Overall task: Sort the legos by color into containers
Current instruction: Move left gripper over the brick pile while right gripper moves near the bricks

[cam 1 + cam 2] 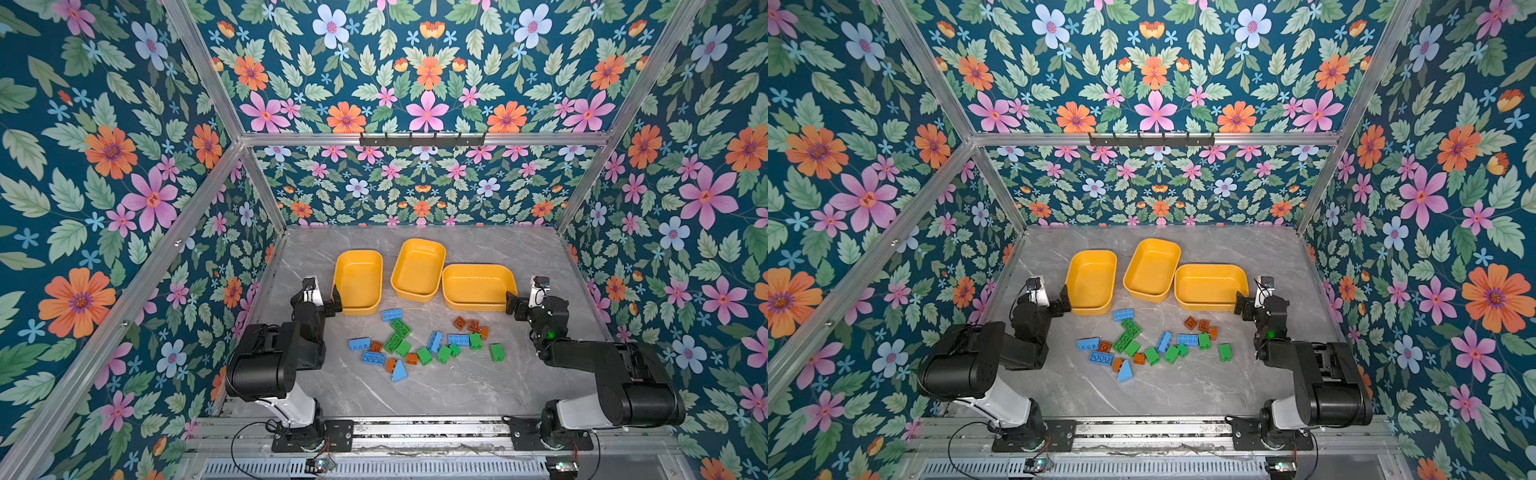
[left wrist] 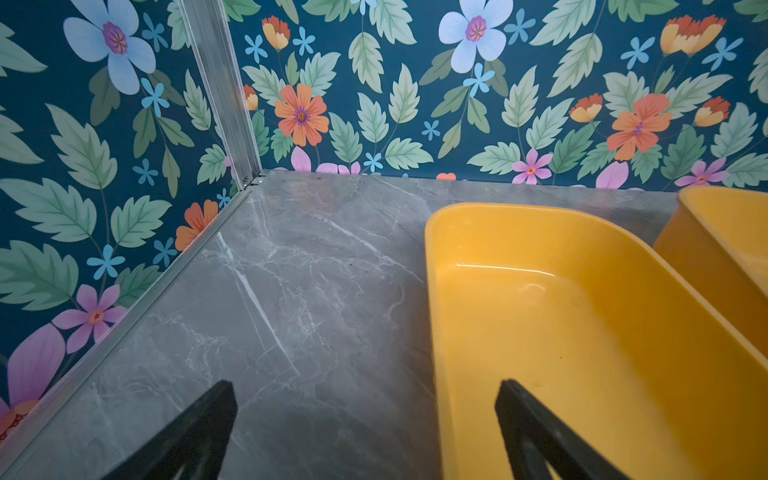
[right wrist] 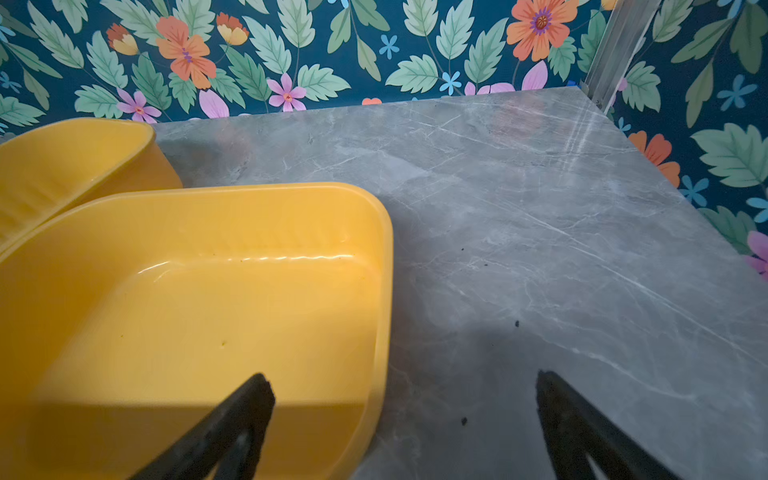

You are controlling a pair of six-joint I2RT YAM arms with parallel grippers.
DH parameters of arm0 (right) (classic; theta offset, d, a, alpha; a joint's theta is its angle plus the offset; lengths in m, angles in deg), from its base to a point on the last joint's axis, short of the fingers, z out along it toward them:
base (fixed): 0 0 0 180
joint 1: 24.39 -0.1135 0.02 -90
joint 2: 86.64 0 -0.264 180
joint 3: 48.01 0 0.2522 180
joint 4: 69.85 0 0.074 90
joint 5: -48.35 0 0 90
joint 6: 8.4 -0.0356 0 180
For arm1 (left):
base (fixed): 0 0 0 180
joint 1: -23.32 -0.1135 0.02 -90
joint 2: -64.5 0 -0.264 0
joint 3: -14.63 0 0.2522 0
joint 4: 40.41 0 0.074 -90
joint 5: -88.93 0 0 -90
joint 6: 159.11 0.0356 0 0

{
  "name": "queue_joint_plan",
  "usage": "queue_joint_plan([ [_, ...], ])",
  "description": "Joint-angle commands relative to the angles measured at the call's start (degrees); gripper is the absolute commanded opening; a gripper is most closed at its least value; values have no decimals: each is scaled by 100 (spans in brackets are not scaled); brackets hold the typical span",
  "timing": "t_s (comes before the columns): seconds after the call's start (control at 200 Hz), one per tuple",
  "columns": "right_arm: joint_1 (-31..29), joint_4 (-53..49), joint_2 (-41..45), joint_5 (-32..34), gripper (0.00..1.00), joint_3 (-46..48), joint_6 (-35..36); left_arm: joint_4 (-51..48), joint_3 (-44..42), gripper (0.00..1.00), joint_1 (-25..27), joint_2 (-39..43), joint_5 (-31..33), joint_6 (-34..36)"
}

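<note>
The legos (image 1: 424, 355), blue, green and brownish orange, lie scattered on the grey table in both top views, among them a blue wedge (image 1: 399, 371) and a lone blue brick (image 1: 1123, 314) nearest the tubs. Behind them stand three empty yellow containers: left (image 1: 358, 286), middle (image 1: 417, 270) and right (image 1: 478, 286). My left gripper (image 2: 365, 390) is open, straddling the left tub's (image 2: 432, 266) outer rim at its near corner. Open too, my right gripper (image 3: 402, 380) straddles the right tub's (image 3: 384, 266) outer rim. Neither holds anything.
Floral walls with aluminium frame posts (image 2: 224, 91) close the table in on three sides. A rail (image 1: 415, 430) with both arm bases runs along the front edge. Bare marble lies between the bricks and the rail, and behind the tubs.
</note>
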Motion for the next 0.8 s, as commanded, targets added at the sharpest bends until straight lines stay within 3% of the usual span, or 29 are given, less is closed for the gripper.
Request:
queue_joint_plan([
  [0.0, 0, 51, -8, 13, 99, -17, -14, -11, 19, 100, -6, 7, -29, 75],
  [0.72, 0, 43, -3, 4, 99, -21, -22, -5, 15, 100, -3, 8, -38, 73],
  [0.795, -5, 0, 68, 49, 99, -54, -41, -263, 93, 100, -3, 127, -297, 168],
])
